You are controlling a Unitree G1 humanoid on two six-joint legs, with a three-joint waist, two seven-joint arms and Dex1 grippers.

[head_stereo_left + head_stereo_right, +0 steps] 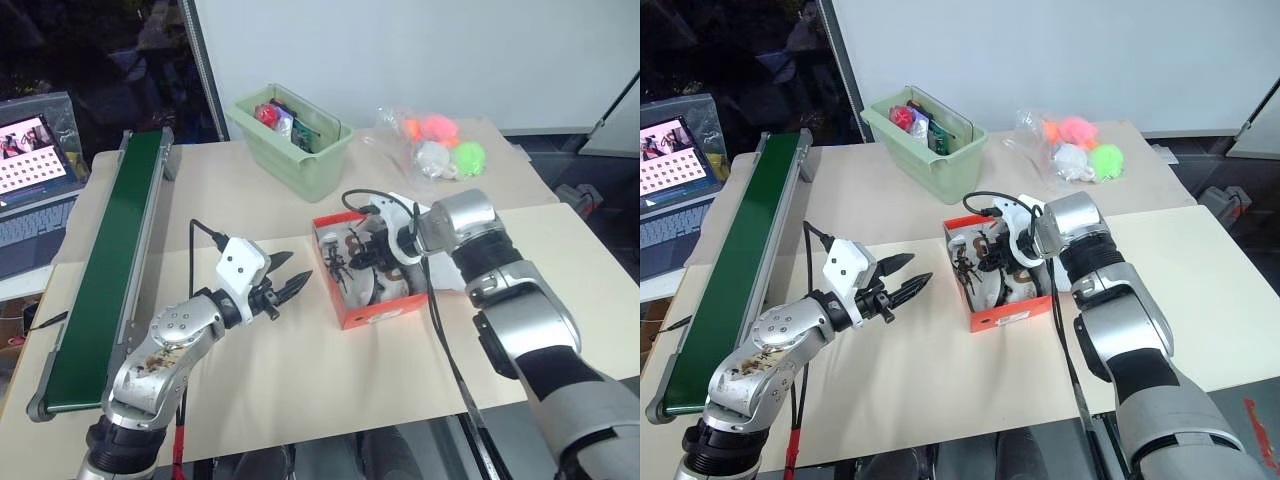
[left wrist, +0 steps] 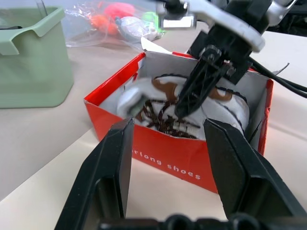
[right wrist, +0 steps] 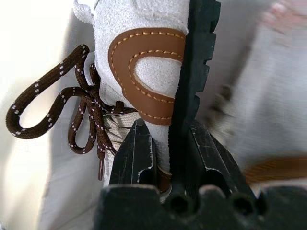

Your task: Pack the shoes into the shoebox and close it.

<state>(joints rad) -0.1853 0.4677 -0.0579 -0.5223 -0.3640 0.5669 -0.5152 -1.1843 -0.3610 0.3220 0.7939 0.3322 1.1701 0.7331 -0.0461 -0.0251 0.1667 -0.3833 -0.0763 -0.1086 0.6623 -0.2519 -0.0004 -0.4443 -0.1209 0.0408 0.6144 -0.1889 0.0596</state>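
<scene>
The red-orange shoebox [image 1: 375,308] stands open in the middle of the table, with the white shoes [image 1: 352,272] with brown markings and dark laces lying inside it. My right gripper [image 1: 366,256] reaches down into the box from its right side. In the right wrist view it [image 3: 165,129] is shut on the edge of one shoe [image 3: 139,28], by the brown patch. My left gripper [image 1: 292,272] hovers a little left of the box, pointing at it, open and holding nothing. In the left wrist view its fingers [image 2: 120,158] frame the box wall [image 2: 163,155].
A pale green bin [image 1: 300,150] with small items stands behind the box. A clear bag of colourful balls [image 1: 440,145] lies at the back right. A green conveyor belt [image 1: 105,270] runs along the table's left side, with a laptop [image 1: 30,170] beyond it.
</scene>
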